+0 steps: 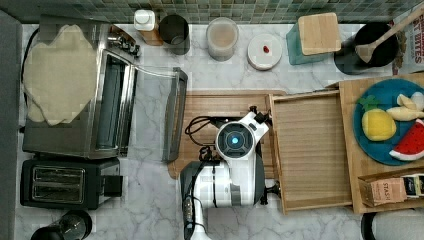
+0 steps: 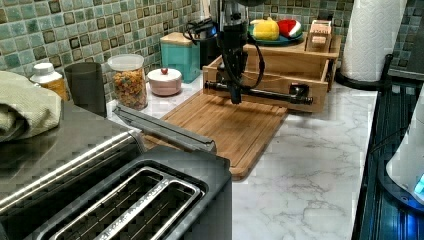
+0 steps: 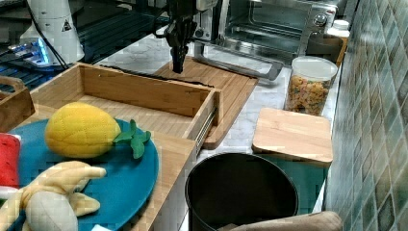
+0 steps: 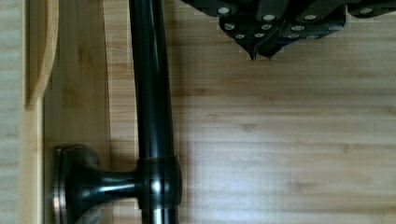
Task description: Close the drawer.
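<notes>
The drawer [image 1: 312, 150] stands pulled out over the cutting board [image 1: 220, 107] near the desk's [image 2: 310, 165] back edge. Just before its dark handle [image 4: 152, 107] hang the jaws [image 4: 261, 53], clenched on nothing.

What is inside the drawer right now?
Nothing visible: the drawer stands pulled out, its bare bamboo bottom showing. The back part lies under the wooden top with the blue plate, so that stretch is hidden.

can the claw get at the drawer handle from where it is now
Probably yes. The claw, fingers together, hangs just beside the drawer's dark bar handle, over the cutting board, with nothing between them.
</notes>
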